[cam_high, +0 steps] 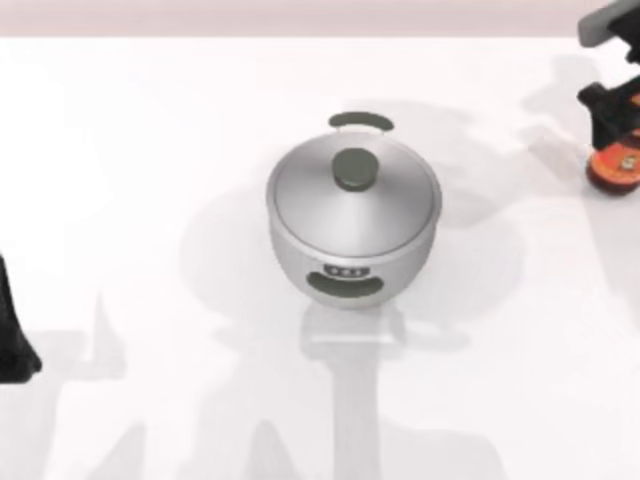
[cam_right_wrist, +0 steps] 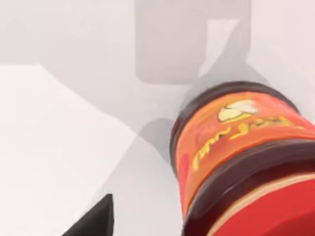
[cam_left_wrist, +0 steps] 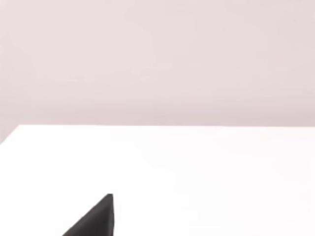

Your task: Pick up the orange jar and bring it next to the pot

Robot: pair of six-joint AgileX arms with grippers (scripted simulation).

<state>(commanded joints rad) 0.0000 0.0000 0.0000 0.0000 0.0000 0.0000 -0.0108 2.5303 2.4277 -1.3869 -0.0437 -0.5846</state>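
The silver pot [cam_high: 353, 218] with its domed lid and dark knob stands in the middle of the table. At the far right edge stands the orange jar [cam_high: 615, 165], small, with a red-orange lid. My right gripper [cam_high: 612, 122] hangs directly over it, open. In the right wrist view the orange jar [cam_right_wrist: 236, 157] fills one side, close up, and one dark finger [cam_right_wrist: 96, 219] stays apart from it; the other finger is hidden. My left gripper [cam_high: 12, 345] is parked at the table's left edge, open, with one fingertip [cam_left_wrist: 96, 219] showing over bare table.
A white table [cam_high: 150, 200] with soft shadows lies around the pot. A wide stretch of bare surface separates the pot from the jar on the right. The table's far edge meets a pale wall.
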